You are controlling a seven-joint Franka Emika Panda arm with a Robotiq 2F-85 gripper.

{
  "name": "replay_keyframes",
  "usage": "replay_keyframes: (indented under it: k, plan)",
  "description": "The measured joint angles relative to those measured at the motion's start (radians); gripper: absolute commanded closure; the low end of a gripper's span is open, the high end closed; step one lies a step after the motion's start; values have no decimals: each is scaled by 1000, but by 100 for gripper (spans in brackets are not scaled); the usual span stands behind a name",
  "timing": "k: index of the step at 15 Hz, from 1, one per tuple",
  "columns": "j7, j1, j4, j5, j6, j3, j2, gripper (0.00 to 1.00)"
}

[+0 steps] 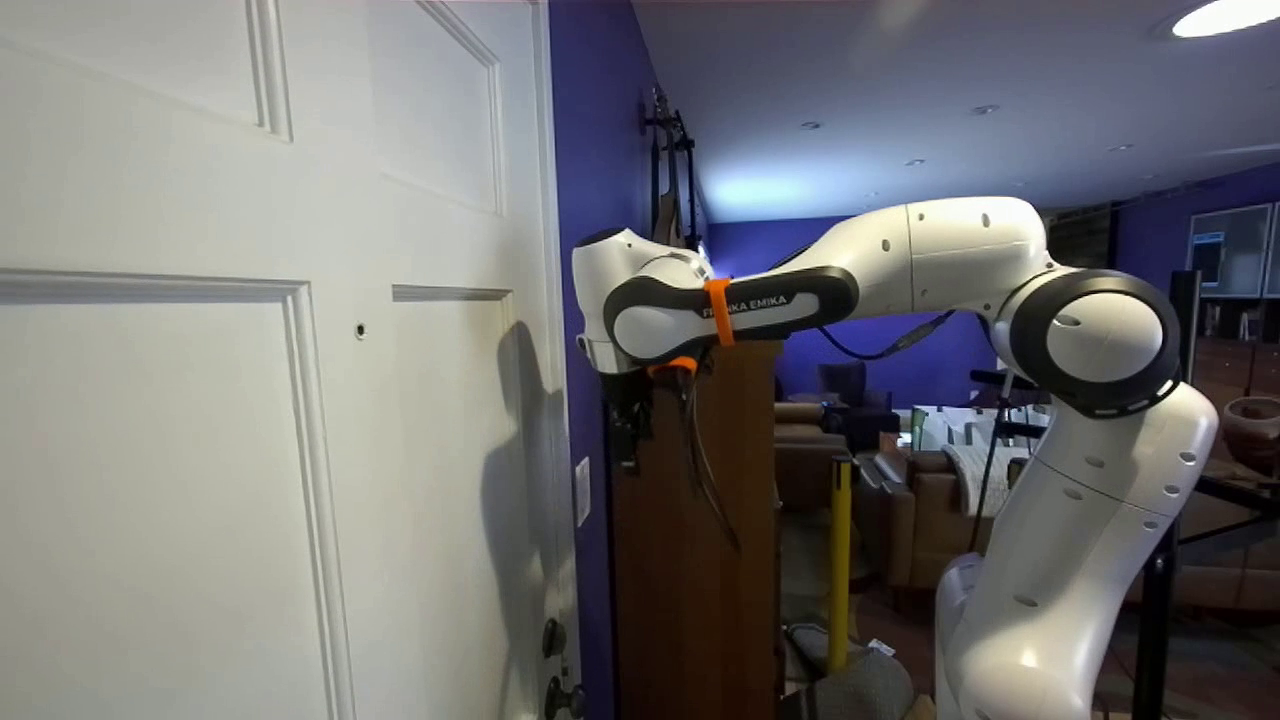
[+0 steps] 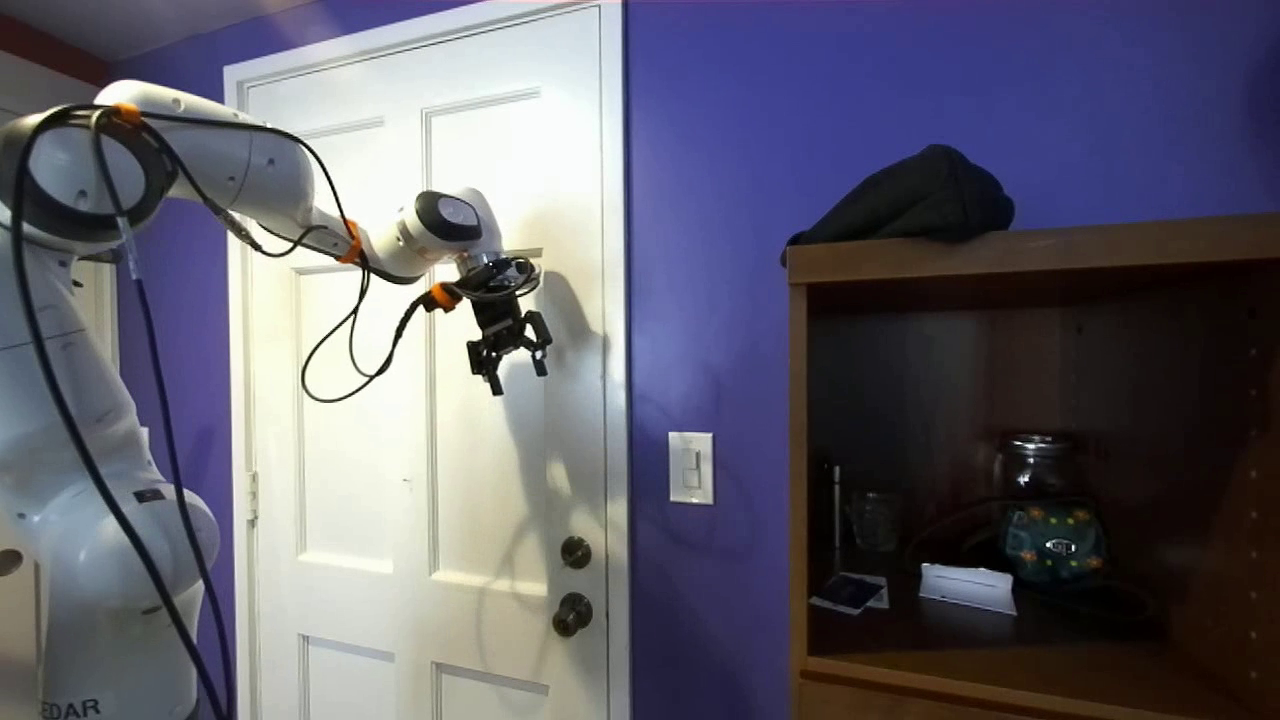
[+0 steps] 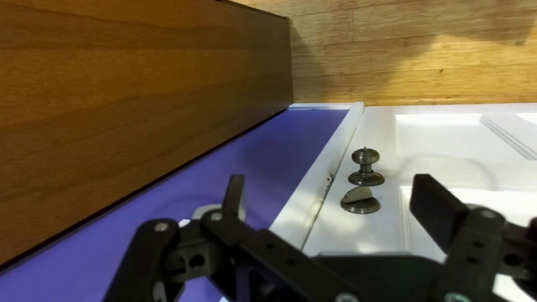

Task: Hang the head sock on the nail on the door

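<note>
Head sock (image 2: 905,205): lay slumped on the top of the cabinet (image 2: 1040,250), thin end just over the edge nearer the door (image 2: 345,480).
Gripper (image 2: 519,376): fingers spread, nothing between them; hung pointing down in front of the door, well apart from the head sock.
Step in hand: judged to be the reach for the cloth; no grasp made yet.
Approach: should clear the cabinet's upper edge first, then come down onto the fabric from above.
Pinch: the raised peak looked the best hold; limp cloth could slip from a shallow bite. Its opening could not be made out, but a free rim would probably help at hanging.
Nail (image 1: 361,330): taken to be the dark dot on the door; whether it stuck out could not be told.
Cabinet interior: open-fronted; held a lidded jar (image 2: 1036,466), a drinking glass (image 2: 876,520), a floral bag (image 2: 1033,535), a white card (image 2: 968,588) and a dark booklet (image 2: 848,592).
Jar and drinking glass: contents too dark to read.
Floral bag: front clasp (image 2: 1060,546) visible, inside hidden.
</note>
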State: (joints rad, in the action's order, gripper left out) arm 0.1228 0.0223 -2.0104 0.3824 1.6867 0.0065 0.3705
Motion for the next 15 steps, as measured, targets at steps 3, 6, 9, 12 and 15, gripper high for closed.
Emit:
replay_keyframes:
  k: [3, 6, 9, 12, 15]
  plan:
    - [69, 17, 5, 37, 16, -54, 38, 0]
    - [125, 35, 13, 33, 101, -129, 68, 0]
    - [140, 44, 18, 19, 144, -170, 80, 0]
    - [138, 44, 17, 19, 144, -153, 74, 0]
    - [138, 44, 17, 19, 143, -151, 71, 0]
